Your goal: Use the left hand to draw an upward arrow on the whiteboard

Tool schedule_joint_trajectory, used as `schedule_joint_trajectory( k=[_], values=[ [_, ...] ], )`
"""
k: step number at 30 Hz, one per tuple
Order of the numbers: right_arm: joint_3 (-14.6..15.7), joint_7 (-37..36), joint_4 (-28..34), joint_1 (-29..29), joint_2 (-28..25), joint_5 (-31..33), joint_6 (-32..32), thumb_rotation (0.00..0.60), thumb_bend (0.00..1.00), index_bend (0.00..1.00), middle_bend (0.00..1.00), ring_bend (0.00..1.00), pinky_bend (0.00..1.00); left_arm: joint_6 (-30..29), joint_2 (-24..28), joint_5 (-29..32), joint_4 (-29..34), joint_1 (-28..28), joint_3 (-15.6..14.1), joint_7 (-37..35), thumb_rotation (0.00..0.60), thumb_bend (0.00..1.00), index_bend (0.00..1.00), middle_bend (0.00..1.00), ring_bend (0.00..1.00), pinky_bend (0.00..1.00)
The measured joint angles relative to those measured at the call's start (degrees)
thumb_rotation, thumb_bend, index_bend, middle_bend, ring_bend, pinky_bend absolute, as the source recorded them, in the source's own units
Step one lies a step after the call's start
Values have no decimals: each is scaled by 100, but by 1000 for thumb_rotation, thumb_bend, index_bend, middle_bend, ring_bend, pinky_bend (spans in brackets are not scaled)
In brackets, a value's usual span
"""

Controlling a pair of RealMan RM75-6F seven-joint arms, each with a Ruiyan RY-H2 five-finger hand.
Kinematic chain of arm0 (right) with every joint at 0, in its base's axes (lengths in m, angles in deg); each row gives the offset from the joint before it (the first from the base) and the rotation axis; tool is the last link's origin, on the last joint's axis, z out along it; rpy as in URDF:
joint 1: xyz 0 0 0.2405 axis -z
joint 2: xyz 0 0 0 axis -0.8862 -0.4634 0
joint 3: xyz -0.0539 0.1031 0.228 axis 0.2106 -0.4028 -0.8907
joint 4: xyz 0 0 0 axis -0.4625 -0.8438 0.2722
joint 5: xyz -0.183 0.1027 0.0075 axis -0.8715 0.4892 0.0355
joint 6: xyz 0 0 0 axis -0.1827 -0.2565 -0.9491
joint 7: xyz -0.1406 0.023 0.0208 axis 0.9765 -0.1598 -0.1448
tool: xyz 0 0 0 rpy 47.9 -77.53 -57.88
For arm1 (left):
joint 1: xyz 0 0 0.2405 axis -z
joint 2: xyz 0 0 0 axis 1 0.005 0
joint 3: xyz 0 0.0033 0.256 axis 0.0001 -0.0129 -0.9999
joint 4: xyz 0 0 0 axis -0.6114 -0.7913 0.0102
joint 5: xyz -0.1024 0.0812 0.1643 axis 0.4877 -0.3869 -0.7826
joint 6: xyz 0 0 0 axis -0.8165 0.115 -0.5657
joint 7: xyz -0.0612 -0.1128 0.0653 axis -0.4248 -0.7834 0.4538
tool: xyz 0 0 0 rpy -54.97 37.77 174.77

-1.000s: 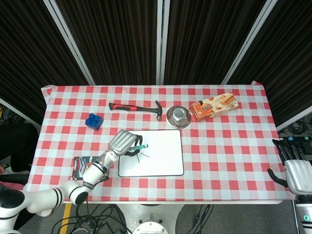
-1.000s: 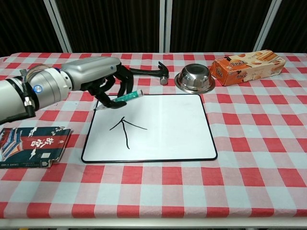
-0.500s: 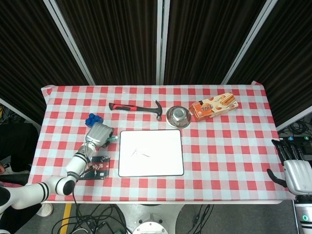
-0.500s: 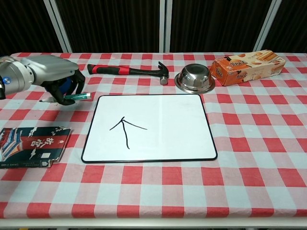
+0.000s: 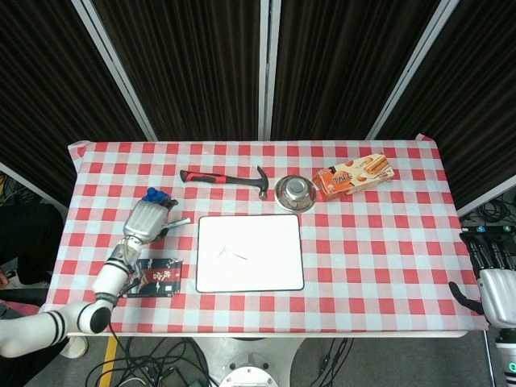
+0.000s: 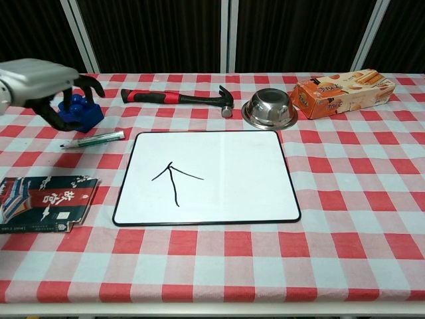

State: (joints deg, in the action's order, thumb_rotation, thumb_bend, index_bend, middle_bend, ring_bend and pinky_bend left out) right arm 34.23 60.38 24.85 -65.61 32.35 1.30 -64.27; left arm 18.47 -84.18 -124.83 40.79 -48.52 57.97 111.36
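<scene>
Whiteboard (image 6: 219, 174) is showing its arrow (image 6: 172, 181) — marker (image 6: 93, 139) lying left of it, left hand (image 6: 41, 83) empty, fingers apart, hovering; best lifting clear.

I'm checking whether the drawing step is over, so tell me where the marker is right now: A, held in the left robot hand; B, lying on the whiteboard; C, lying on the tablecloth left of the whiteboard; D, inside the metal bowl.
C: the marker lies on the tablecloth left of the whiteboard, with the left robot hand above it holding nothing.
</scene>
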Motion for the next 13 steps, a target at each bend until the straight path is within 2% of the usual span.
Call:
schedule_joint_trajectory(
  k=[3,6,13],
  values=[
    [21,-110,-138,27,2,13,9,600,202,0,104,0,88,-863,314,-382,268,-509,-73,-537,600,296,192,258,301,419],
    [31,-264,-243,35,20,-31,-5,600,203,0,98,0,88,-1771,703,-839,474,-1171,-235,-1139,600,248,192,249,257,303],
    [27,-653,-230,2,49,-374,-186,600,205,0,98,0,88,-3545,1309,-1708,759,-2785,-833,-1941,600,221,192,245,250,281]
  ],
)
